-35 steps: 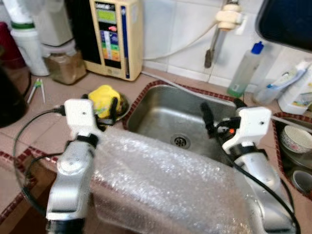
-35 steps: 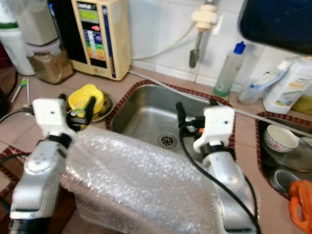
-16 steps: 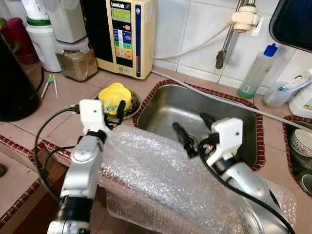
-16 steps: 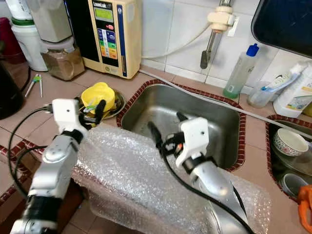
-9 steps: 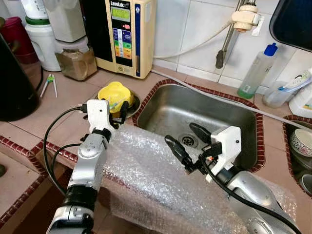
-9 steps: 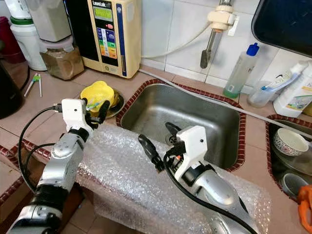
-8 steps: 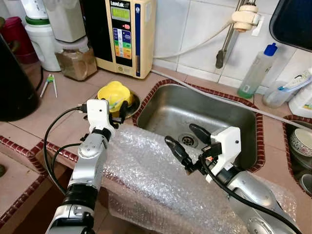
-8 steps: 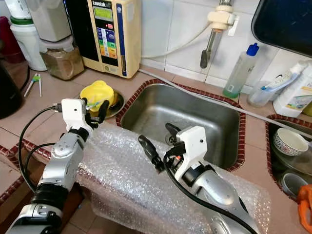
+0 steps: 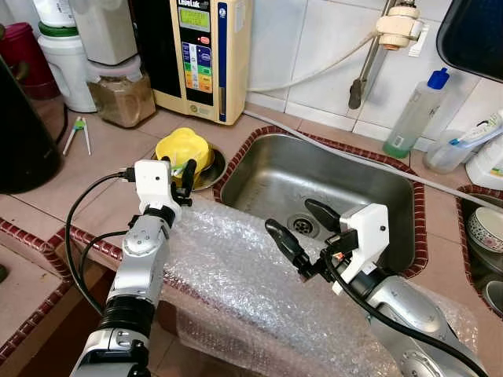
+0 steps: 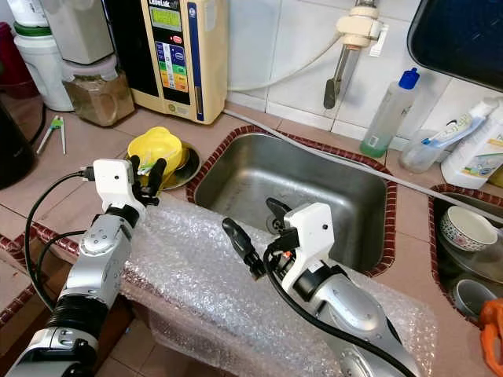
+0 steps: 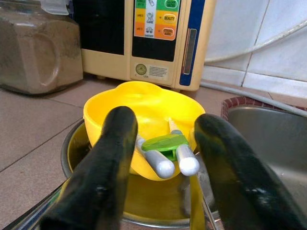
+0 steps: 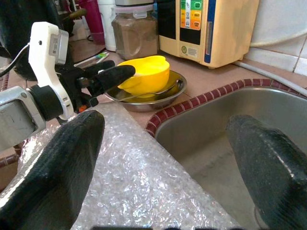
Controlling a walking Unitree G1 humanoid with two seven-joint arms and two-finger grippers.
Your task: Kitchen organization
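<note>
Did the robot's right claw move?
Yes. The right gripper drew back from over the sink toward the bubble wrap, fingers now open.

A bowl (image 9: 181, 149) sits in a metal dish (image 9: 211, 166) left of the sink (image 9: 330, 188), with bubble wrap (image 9: 244, 275) draped over the counter edge before them.

Silver arms, white wrist blocks, black cables (looping loosely), long black fingers (image 9: 287, 246).

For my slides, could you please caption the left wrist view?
Open left tool facing a yellow bowl in a steel dish.
</note>
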